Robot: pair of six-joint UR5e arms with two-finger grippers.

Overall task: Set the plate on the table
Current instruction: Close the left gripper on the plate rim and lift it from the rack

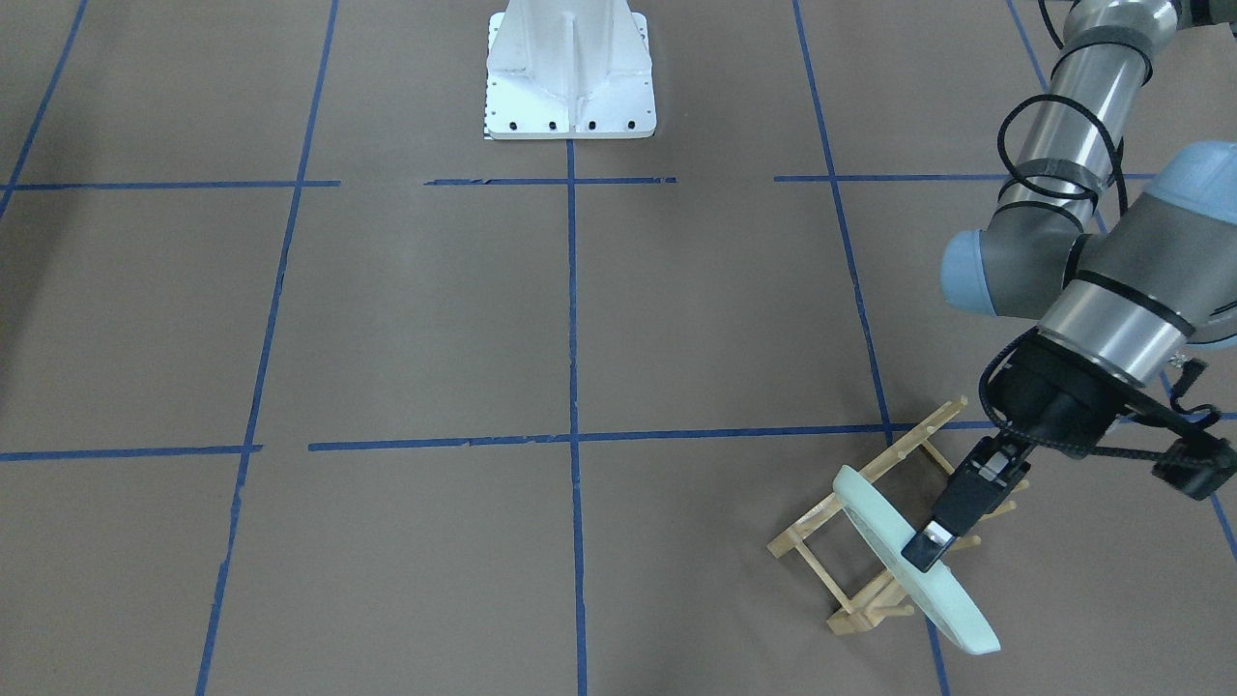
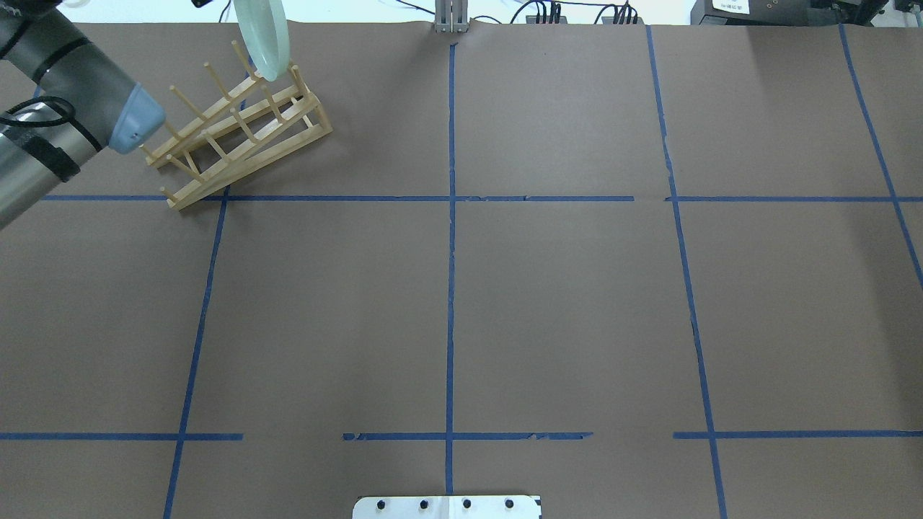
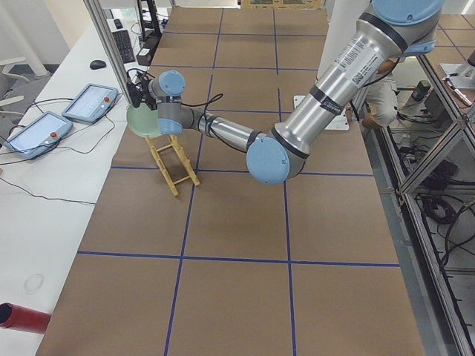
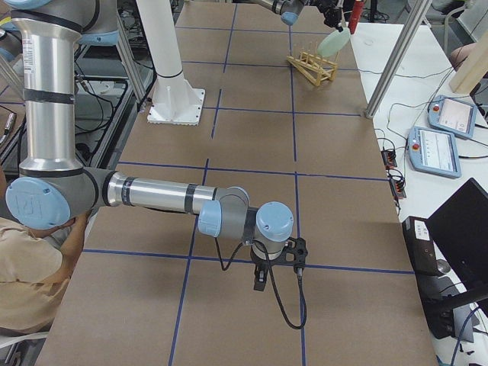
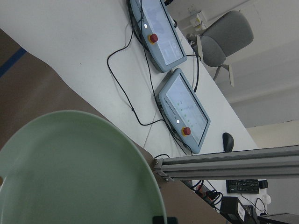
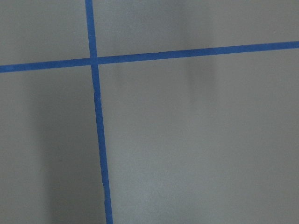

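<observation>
The pale mint-green plate stands on edge, tilted, at the light wooden peg rack near the table's operator-side edge. My left gripper is shut on the plate's rim from above, with one black finger across its face. In the overhead view the plate is over the rack's far end. I cannot tell whether it still touches the rack. It fills the lower left of the left wrist view. The brown table has blue tape lines. My right gripper hangs low over the table far away; I cannot tell if it is open.
The white bolted base stands at the robot's side of the table. Beyond the table's edge by the plate, a white bench holds two teach pendants and cables. An aluminium post rises right beside the rack.
</observation>
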